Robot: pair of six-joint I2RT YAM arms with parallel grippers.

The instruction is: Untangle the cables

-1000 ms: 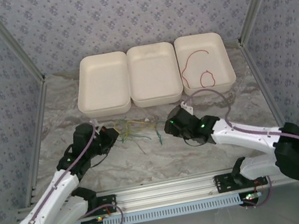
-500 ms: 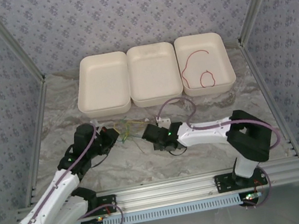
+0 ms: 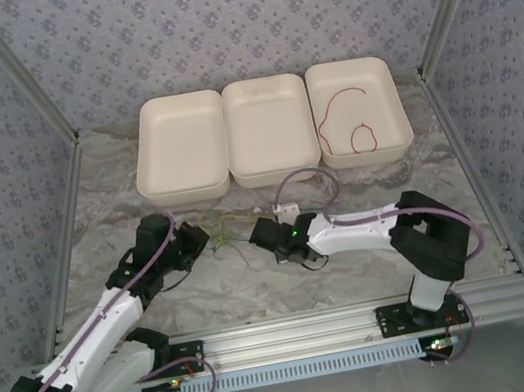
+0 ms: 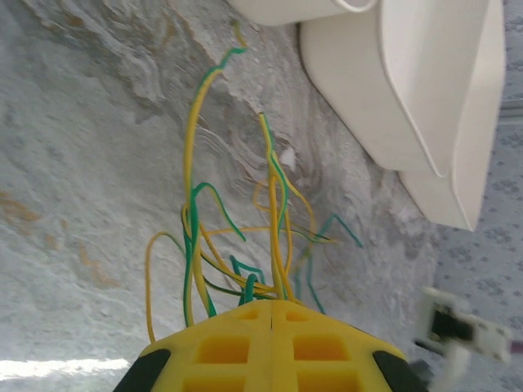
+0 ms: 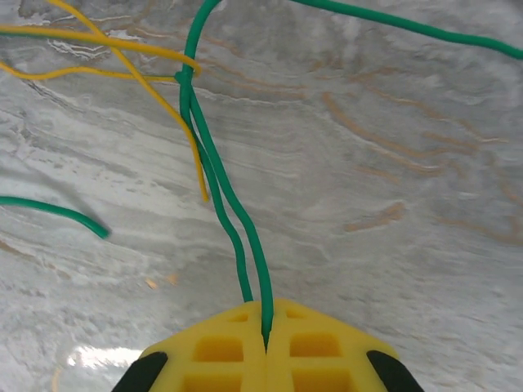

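A knot of green and yellow cables (image 3: 231,234) lies on the marble table between my two grippers. My left gripper (image 3: 196,238) sits at the knot's left side, its yellow jaws closed on a bunch of yellow and green cables (image 4: 270,290) that fan out ahead. My right gripper (image 3: 261,234) sits at the knot's right side, jaws closed on a doubled green cable (image 5: 237,245) that runs forward and crosses a yellow cable (image 5: 122,51). A red cable (image 3: 350,130) lies curled in the right white tray (image 3: 378,74).
Three white trays stand side by side at the back: left (image 3: 156,159), middle (image 3: 270,128) and right. A small white camera sits on the right gripper. An aluminium rail (image 3: 296,332) runs along the near edge.
The right arm moved down and slightly left at the tangle and now holds a green cable. The left arm shifted slightly, still at the knot's left side.
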